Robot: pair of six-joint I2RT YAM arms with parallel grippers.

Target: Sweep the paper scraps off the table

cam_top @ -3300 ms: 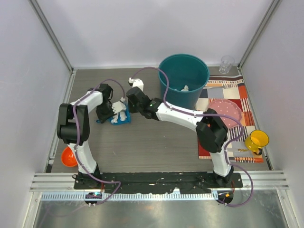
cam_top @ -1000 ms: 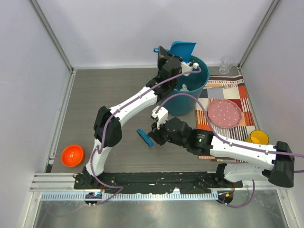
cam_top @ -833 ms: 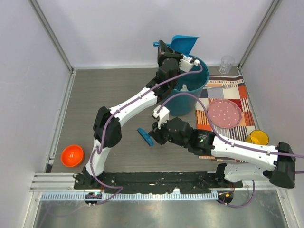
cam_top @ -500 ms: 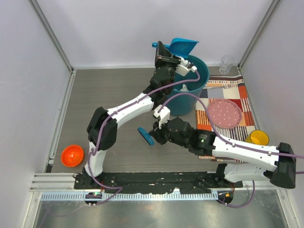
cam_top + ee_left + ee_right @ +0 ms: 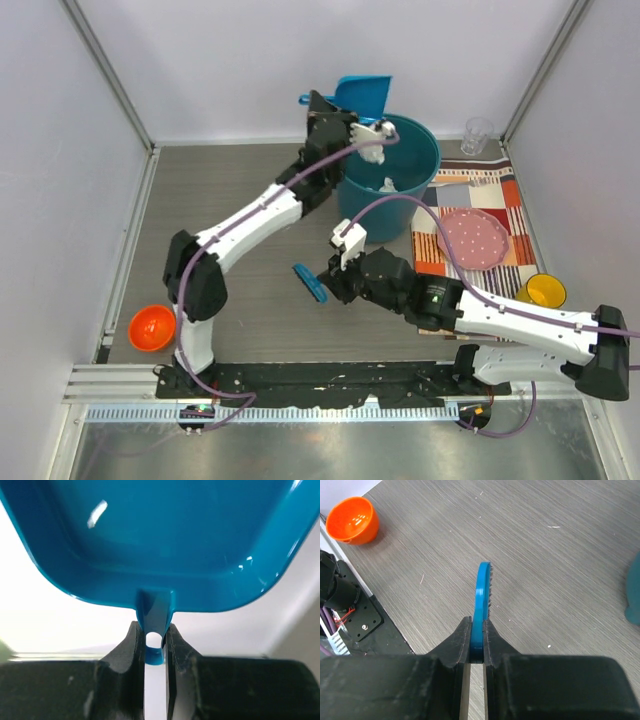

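Observation:
White paper scraps (image 5: 389, 185) lie inside the teal bin (image 5: 415, 200) at the back of the table (image 5: 230, 200). No scraps show on the wood surface. My left gripper (image 5: 322, 108) is raised at the bin's back left rim, shut on the handle (image 5: 154, 625) of a blue dustpan (image 5: 361, 93). The dustpan (image 5: 165, 535) fills the left wrist view, its inside bare. My right gripper (image 5: 333, 283) hovers well above mid table, shut on a blue brush (image 5: 309, 283). The brush (image 5: 483, 597) stands edge-on between the right gripper (image 5: 477, 630) pads, bristles to the right.
An orange bowl (image 5: 152, 327) (image 5: 351, 513) sits at the table's front left. Right of the bin lies a striped placemat (image 5: 480, 190) with a pink plate (image 5: 473, 238) and a yellow cup (image 5: 542, 290). A clear glass (image 5: 477, 135) stands at the back right.
My left arm has swung the dustpan to the left along the bin's back rim. The right arm with the brush has shifted only slightly.

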